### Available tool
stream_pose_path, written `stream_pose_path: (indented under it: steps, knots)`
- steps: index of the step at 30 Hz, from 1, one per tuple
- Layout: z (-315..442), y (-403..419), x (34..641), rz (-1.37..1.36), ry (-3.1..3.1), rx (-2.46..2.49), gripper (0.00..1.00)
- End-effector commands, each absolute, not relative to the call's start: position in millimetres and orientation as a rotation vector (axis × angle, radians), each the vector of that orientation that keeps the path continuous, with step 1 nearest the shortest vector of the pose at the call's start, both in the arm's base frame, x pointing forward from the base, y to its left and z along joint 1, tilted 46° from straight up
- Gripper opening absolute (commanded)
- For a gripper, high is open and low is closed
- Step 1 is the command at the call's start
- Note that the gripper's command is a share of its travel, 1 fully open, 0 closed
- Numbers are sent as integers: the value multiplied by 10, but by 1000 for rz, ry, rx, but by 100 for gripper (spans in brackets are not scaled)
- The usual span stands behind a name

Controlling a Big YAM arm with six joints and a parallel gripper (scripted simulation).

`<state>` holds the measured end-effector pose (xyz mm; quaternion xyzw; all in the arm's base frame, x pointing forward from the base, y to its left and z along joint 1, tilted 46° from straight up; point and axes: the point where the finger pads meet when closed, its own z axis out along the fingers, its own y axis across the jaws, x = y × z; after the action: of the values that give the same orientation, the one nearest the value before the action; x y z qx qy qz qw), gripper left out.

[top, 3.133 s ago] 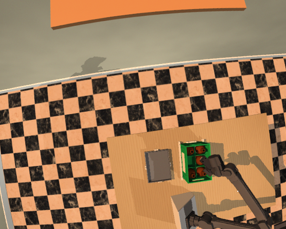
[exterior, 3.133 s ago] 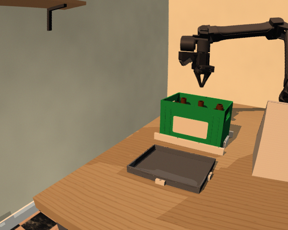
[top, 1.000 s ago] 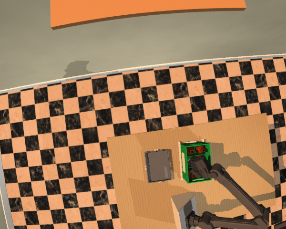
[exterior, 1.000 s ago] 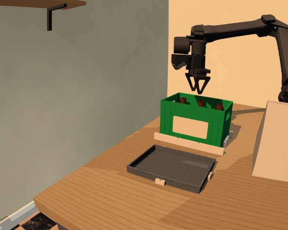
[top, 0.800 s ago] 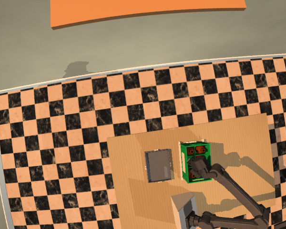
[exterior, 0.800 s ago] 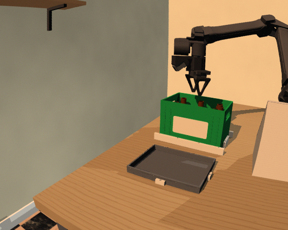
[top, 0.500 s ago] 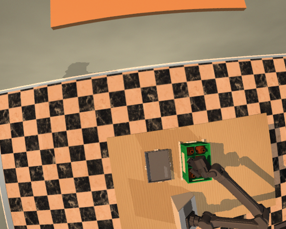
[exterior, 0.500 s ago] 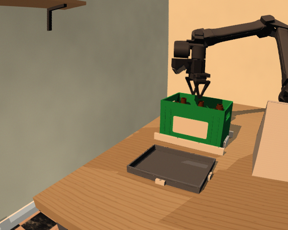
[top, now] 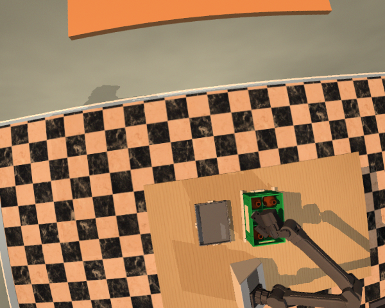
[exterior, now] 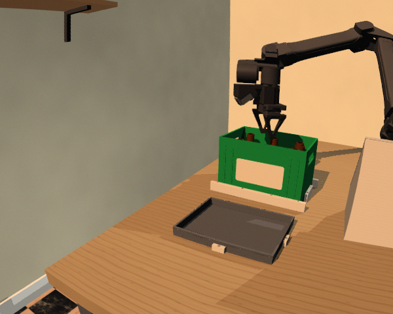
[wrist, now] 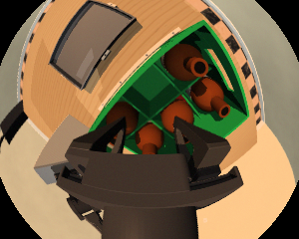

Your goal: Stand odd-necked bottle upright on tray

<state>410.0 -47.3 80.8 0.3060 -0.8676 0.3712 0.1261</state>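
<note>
The green crate (top: 269, 243) (exterior: 228, 169) (wrist: 237, 120) holds five brown bottles. In the wrist view two stand at the far end, one bottle (wrist: 181, 61) beside another bottle (wrist: 205, 94). One bottle (wrist: 175, 114) is in the middle row beside an empty compartment, and two, a left bottle (wrist: 121, 116) and a right bottle (wrist: 149, 135), are at the near end. My gripper (exterior: 270, 135) (wrist: 149, 120) points down, open, its tips at about rim height over the crate's middle. Fingers hide some necks; neck differences cannot be told. The dark tray (top: 214, 222) (exterior: 230, 226) (wrist: 92, 40) holds no bottle.
Pale strips (exterior: 257, 195) stand along the crate's foot, and small pale blocks (exterior: 219, 248) stand at the tray's edges. A large pale box-like block (top: 247, 278) (exterior: 376, 195) stands near the crate. A second dark arm (top: 312, 298) lies beside it. A wall stands behind the table.
</note>
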Motion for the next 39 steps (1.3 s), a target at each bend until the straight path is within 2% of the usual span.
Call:
stream_pose_path:
  steps: [1, 39]
  knots:
    - [733, -569, 4129, 1074, -2514, 882, 61]
    - [736, -578, 4144, 1076, -2518, 878, 61]
